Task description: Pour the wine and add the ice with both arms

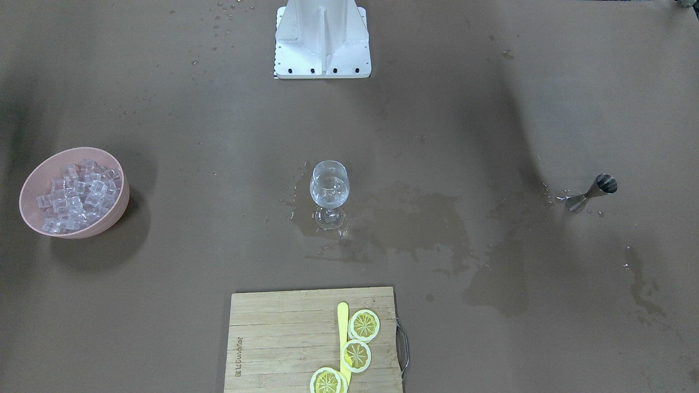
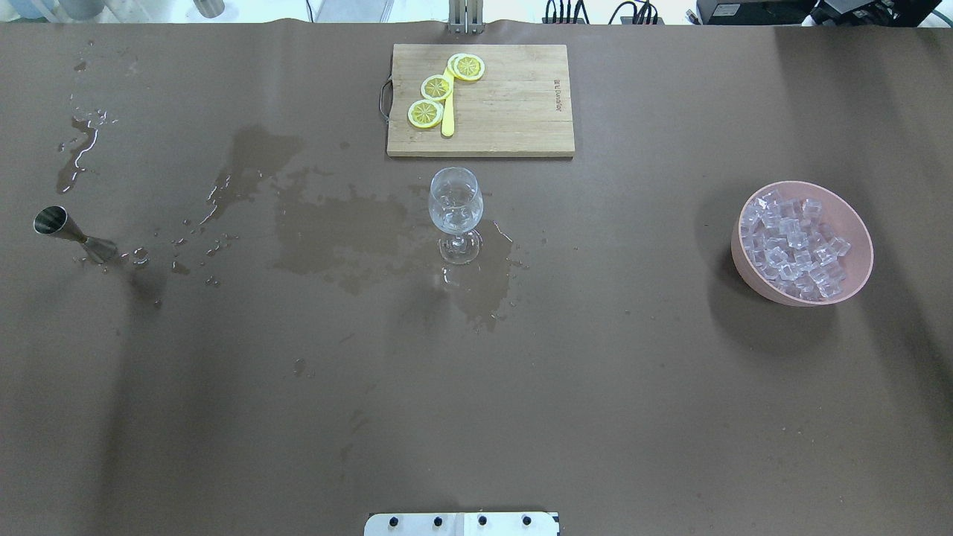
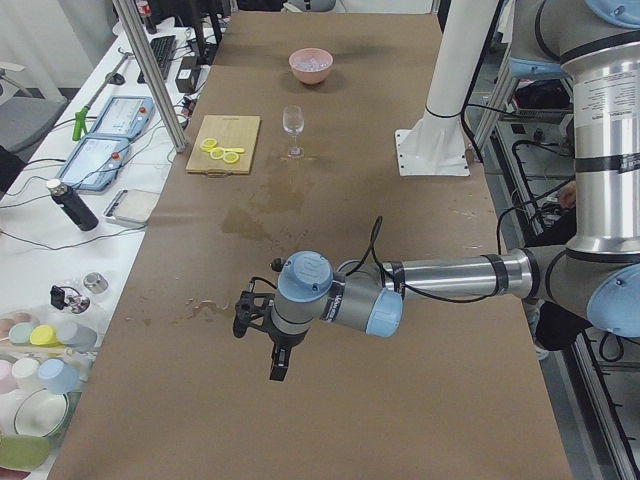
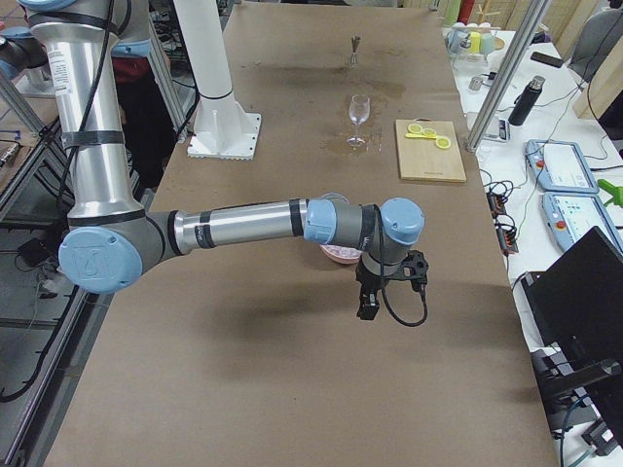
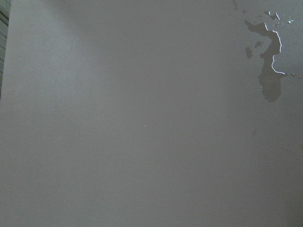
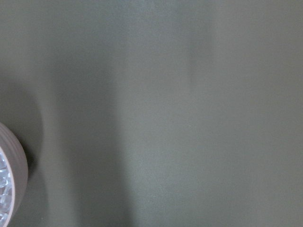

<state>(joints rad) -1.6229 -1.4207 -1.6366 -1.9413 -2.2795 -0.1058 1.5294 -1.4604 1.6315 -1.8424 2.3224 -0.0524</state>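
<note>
- Facing the robot from across the bench: shows a stemmed glass upright at the middle, clear wine inside it, wet patches spread around its foot.
- Same view: sets a pink bowl heaped with ice well apart at the picture's left and a steel jigger well apart at its right. Puts a wooden board with lemon slices and a yellow stick at the near edge, and the white post at the top.
- Looking down from overhead: gives that layout turned about, with jigger left, glass centre just before the board, bowl right.
- Looking from the left end: catches the left arm stretched out low above the bench, jaws hanging downward beside a puddle; cannot tell how far apart they stand or whether they grip anything.
- Looking from the right end: catches the right arm stretched out likewise, wrist in front of the pink bowl, jaws pointing down; again cannot tell their spread or any hold.
- Peering from the left wrist: finds bare bench with the puddle at upper right.
- Peering from the right wrist: finds bare bench, with the bowl's rim and a little ice at the lower left edge.
</note>
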